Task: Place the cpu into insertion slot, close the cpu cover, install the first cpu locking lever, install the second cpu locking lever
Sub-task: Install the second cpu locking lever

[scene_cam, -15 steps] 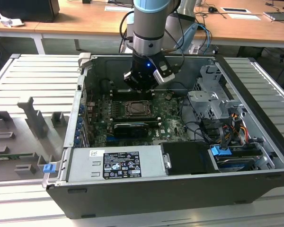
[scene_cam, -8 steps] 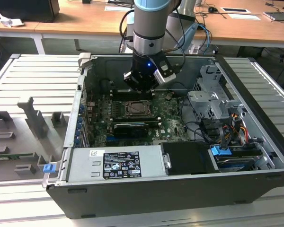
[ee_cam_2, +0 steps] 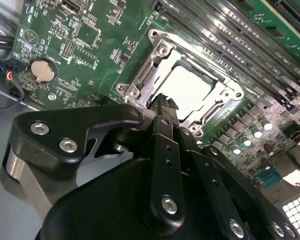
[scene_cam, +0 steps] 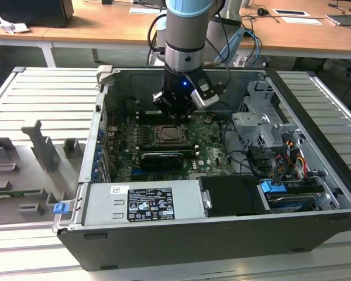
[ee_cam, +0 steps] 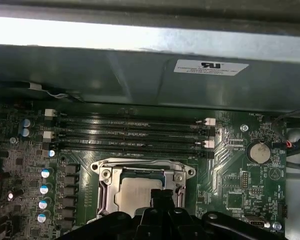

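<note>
Vertically, the arm reaches down into the computer case [scene_cam: 222, 234], its claw [ee_cam_2: 163, 102] pinched together, holding nothing, poised just over the cpu [ee_cam_2: 187, 90] beneath the closed cpu cover [ee_cam_2: 140, 80].

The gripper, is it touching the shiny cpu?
Cannot tell. In the second wrist view the gripper overlaps the edge of the cpu, but no contact or gap shows plainly.
</note>
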`<state>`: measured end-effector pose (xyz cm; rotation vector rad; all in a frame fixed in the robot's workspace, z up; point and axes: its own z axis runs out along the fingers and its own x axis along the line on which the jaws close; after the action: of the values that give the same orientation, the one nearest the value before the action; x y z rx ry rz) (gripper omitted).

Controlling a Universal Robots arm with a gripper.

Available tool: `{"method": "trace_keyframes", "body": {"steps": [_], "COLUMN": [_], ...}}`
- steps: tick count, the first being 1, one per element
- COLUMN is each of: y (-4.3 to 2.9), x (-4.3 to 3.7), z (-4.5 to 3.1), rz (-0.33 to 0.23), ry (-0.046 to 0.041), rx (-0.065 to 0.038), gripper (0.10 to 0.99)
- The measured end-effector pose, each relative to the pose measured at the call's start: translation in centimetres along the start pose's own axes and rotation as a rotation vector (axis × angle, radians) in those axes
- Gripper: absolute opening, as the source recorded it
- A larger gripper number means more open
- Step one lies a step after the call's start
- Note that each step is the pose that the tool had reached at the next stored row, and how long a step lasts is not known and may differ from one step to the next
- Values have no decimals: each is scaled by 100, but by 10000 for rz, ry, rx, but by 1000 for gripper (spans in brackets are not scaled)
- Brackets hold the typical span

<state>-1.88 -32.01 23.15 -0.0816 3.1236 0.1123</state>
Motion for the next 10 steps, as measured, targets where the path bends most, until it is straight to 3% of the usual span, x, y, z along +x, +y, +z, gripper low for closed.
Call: {"method": "trace_keyframes", "body": {"steps": [6, 10], "y": [-1, -78], "x": [-1, 4], "z": [-65, -71], "rz": [-1, 1], "ry": [0, 1], "rx": [-2, 0], "gripper": [106, 106]}}
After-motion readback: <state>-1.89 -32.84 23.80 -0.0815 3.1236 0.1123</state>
